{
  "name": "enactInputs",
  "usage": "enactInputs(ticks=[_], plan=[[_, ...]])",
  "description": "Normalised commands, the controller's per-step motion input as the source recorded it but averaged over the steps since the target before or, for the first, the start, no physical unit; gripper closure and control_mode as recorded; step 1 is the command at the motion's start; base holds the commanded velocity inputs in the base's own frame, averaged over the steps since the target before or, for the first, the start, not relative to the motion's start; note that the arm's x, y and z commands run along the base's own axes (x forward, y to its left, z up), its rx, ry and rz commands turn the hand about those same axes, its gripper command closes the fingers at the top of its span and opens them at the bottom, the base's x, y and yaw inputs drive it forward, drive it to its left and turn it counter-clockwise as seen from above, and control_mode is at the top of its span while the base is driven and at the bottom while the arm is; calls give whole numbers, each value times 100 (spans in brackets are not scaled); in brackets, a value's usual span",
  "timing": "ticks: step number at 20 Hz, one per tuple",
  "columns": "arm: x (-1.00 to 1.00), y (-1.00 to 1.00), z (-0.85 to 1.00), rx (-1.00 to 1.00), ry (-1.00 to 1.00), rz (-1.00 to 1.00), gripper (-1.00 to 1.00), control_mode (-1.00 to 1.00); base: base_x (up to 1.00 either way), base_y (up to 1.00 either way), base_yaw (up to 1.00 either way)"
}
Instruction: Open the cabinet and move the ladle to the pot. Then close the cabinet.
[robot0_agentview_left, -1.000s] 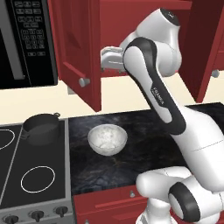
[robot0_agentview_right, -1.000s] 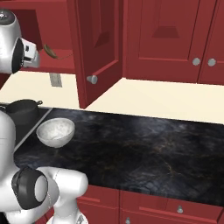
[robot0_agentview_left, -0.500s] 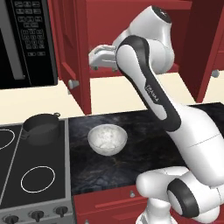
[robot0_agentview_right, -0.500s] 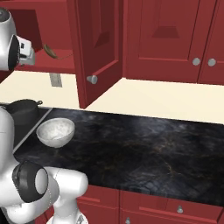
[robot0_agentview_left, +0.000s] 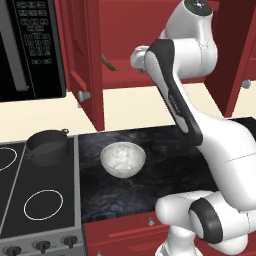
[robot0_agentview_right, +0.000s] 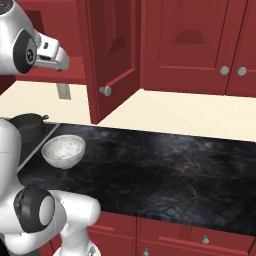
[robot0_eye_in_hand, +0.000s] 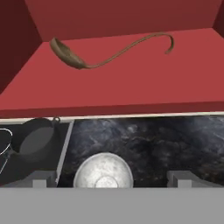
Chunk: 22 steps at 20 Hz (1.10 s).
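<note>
Ladle (robot0_eye_in_hand: 94, 61) lies on the shelf, light, stiff, thin — pinch mid-handle; end effector (robot0_eye_in_hand: 109, 178) fingers are spread apart.

Cabinet (robot0_agentview_left: 90, 60), doors swung open, above the counter (robot0_agentview_right: 165, 170); ladle (robot0_eye_in_hand: 105, 54) lying on its shelf floor, bowl toward the stove side, handle running the other way. Below: pot (robot0_agentview_left: 47, 147) on the stove (robot0_agentview_left: 30, 200) at the counter's left end, bowl (robot0_agentview_left: 122, 159) on the counter just right of the pot. Microwave (robot0_agentview_left: 27, 47) left of the cabinet, above the stove; drawers (robot0_agentview_right: 200, 237) under the counter's front edge.
</note>
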Motion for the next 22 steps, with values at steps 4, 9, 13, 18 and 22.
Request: enactInputs(ticks=[4,9,13,18,22], plan=[[41,-61,0,-15,-6,-23,-100,-100,0,0,0],[37,-23,-4,-17,-16,0,-100,-100,0,0,0],[58,-36,0,-13,-13,1,-100,-100,0,0,0],[56,-38,-8,-5,-6,1,-100,-100,0,0,0],[64,-28,-1,0,0,0,-100,-100,0,0,0]])
